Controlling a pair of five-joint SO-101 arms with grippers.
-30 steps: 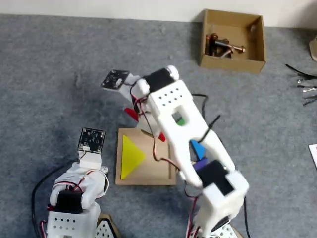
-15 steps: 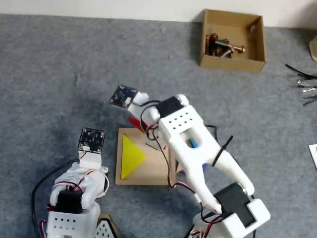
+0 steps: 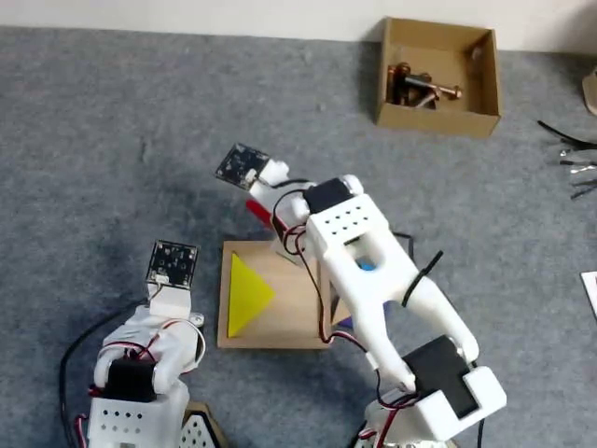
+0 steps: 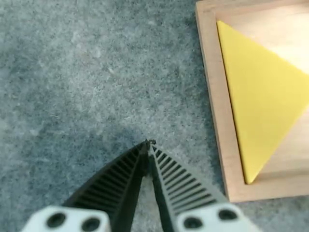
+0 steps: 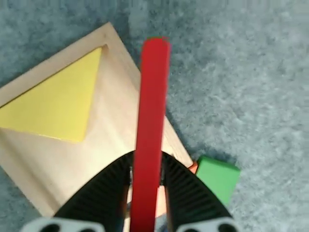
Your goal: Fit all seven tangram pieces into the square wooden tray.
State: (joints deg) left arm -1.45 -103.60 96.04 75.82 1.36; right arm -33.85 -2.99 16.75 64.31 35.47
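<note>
**One piece in, six to go**

High view: the square wooden tray (image 3: 297, 303) sits on the grey desk (image 3: 93, 140) with just the yellow triangle (image 3: 244, 294) seated in it, tucked against the left-hand side. The right arm leans over the tray, holding a red piece (image 3: 258, 212) edge-on around the far rim. A bit of blue (image 3: 367, 265) peeks through the arm's frame. It's probably another piece, but I can't make out much there.

Left wrist view: the left gripper (image 4: 148, 143) is pinched closed on nothing, parked over bare desk just beside the tray's rim (so not helping right now).

Right wrist view: the right gripper (image 5: 147, 159) is clamped on the red piece, which hangs above the tray's edge and isn't laid in. A green piece (image 5: 218, 178) lies on the desk just outside the tray.

My read: one of seven is done, red is in hand, and the rest are waiting outside.
</note>
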